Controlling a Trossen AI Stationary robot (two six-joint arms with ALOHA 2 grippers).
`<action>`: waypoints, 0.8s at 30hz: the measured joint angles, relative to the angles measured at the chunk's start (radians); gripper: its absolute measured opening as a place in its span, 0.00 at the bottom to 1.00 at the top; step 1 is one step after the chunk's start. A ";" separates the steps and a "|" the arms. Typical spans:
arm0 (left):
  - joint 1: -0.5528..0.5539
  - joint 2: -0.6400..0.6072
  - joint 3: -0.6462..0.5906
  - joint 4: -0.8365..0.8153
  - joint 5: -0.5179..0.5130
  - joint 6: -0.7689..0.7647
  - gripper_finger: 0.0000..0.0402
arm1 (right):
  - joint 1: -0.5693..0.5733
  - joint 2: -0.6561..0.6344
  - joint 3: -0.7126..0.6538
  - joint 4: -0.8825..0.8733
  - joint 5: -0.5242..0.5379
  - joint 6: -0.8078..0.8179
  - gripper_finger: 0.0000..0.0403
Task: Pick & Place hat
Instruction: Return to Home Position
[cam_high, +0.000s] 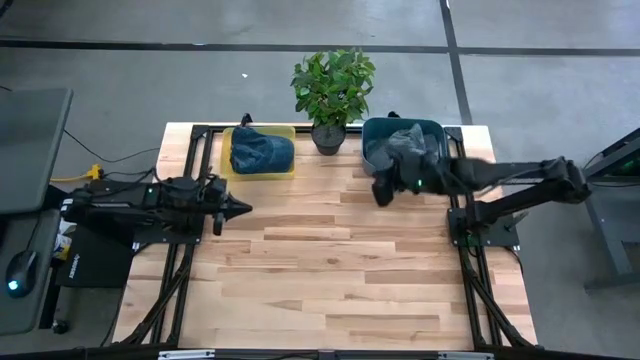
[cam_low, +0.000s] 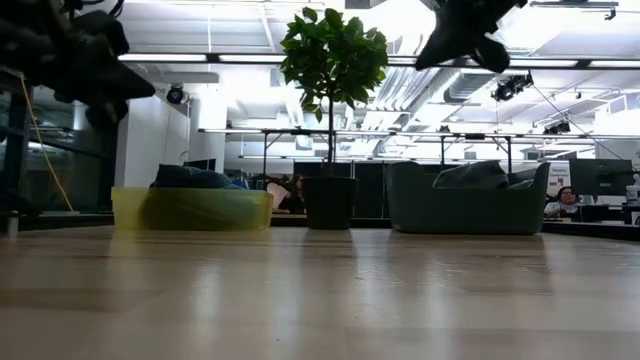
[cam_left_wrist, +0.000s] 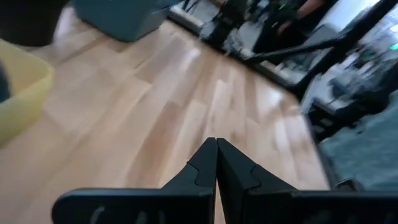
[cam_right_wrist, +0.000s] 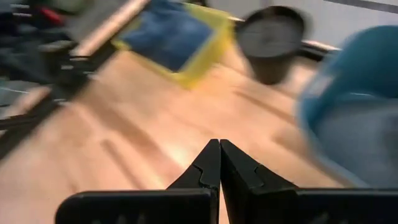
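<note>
Two arms hang above the wooden table (cam_high: 330, 290), and the low view shows both well clear of the boards. Nearest is the left gripper (cam_high: 243, 209), over the table's left part and in front of the yellow bin (cam_high: 228, 170). Its arm lies along the left side and its tips point toward the middle. Its wrist view shows the two dark fingers (cam_left_wrist: 200, 165) pressed together tip to tip with nothing between them. A little farther back and to the right, the right gripper (cam_high: 381, 196) hovers just before the near left corner of the green bin (cam_high: 372, 126), its arm reaching in from the right side. Its fingers (cam_right_wrist: 239, 168) are likewise clenched on nothing. Three things stand in a row along the far edge. On the left, the yellow bin holds a dark blue cap (cam_high: 262, 152), which lies inside and rises above the rim. In the middle, between the bins, a plant (cam_high: 333, 85) stands upright in a dark pot (cam_high: 328, 138). On the right, the green bin holds the gray cap (cam_high: 400, 142), crumpled, with its top just above the rim. Beyond the table the high view shows gray floor, and the low view shows an open room with ceiling lights.
</note>
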 joint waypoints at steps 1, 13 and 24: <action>0.000 -0.021 -0.025 0.028 0.013 -0.008 0.00 | 0.035 0.000 -0.030 0.060 0.011 0.004 0.00; 0.000 -0.212 -0.192 0.135 0.025 -0.022 0.00 | 0.317 0.000 -0.425 0.882 0.260 -0.025 0.00; 0.000 -0.212 -0.204 0.201 -0.142 -0.001 0.00 | 0.340 -0.001 -0.636 1.274 0.290 -0.154 0.00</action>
